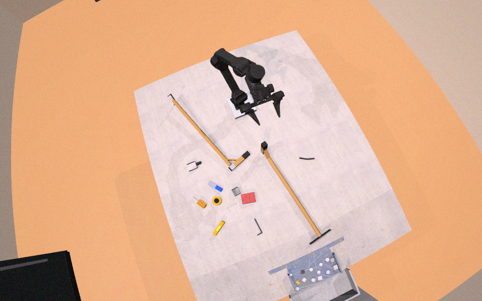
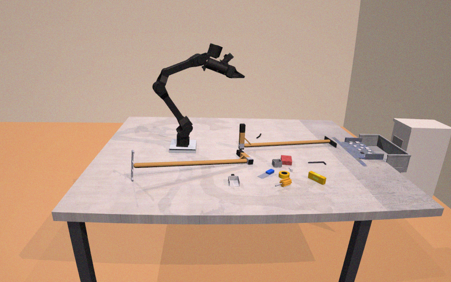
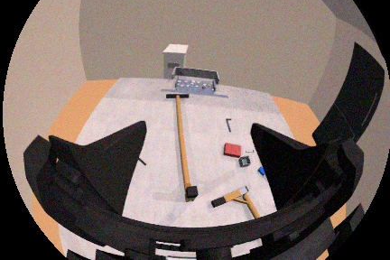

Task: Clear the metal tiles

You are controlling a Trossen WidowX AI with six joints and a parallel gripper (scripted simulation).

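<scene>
The long scraper (image 1: 292,192) (image 2: 286,143) (image 3: 182,143) lies on the table, its wide black blade just before the steel bench plate (image 1: 278,268) (image 3: 221,97) and its black-capped upright grip at the near end. Several small white, dark and yellow tiles are spread on the plate. The grey catch box (image 1: 353,283) (image 2: 398,162) (image 3: 196,74) adjoins the plate's far end; no tiles can be made out in it. My gripper (image 1: 269,121) (image 2: 243,76) (image 3: 200,127) is open and empty, high above the table, on the robot's side of the scraper's grip.
A second long wooden-handled tool (image 1: 201,131) (image 2: 190,162) with a forked end lies beside the scraper. A red block (image 1: 248,198) (image 2: 286,159) (image 3: 232,150), a hex key (image 1: 258,234), a yellow tape roll (image 1: 216,200) and several small items lie nearby. A curved black piece (image 1: 305,159) lies on the other side.
</scene>
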